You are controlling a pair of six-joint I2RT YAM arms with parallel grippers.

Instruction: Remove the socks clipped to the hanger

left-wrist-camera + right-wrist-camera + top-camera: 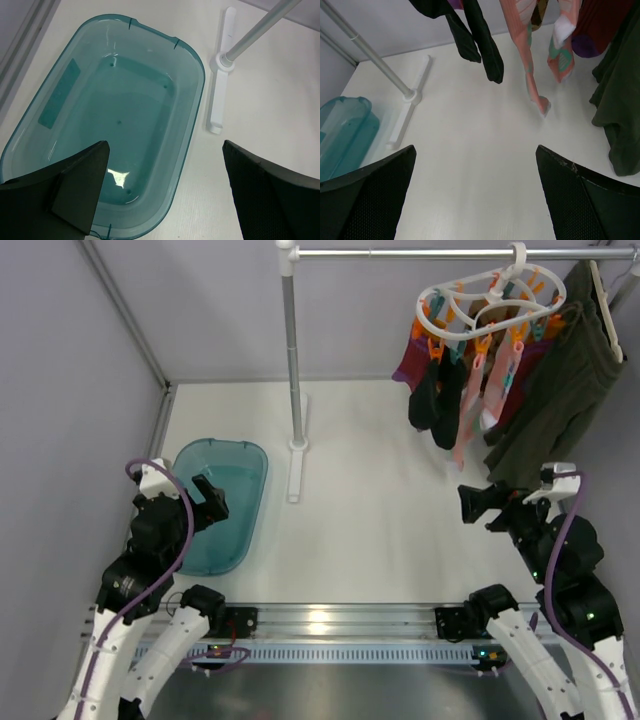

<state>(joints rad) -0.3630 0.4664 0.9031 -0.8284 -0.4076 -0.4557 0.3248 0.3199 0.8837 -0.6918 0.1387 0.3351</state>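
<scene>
The white ring hanger (490, 302) with orange and teal clips hangs from the rail at the top right. Several socks hang clipped under it: black socks (436, 400), a maroon sock (411, 362), pink-and-white socks (478, 400). In the right wrist view the black socks (479, 37) and pink socks (527, 55) dangle above the table. My right gripper (480, 504) is open and empty, below the socks and apart from them. My left gripper (208, 498) is open and empty over the teal tub (217, 505).
A dark olive garment (555, 390) hangs to the right of the hanger and shows in the right wrist view (620, 95). The rail's white upright pole (292, 360) and foot (296, 470) stand mid-table. The tub (75, 100) is empty.
</scene>
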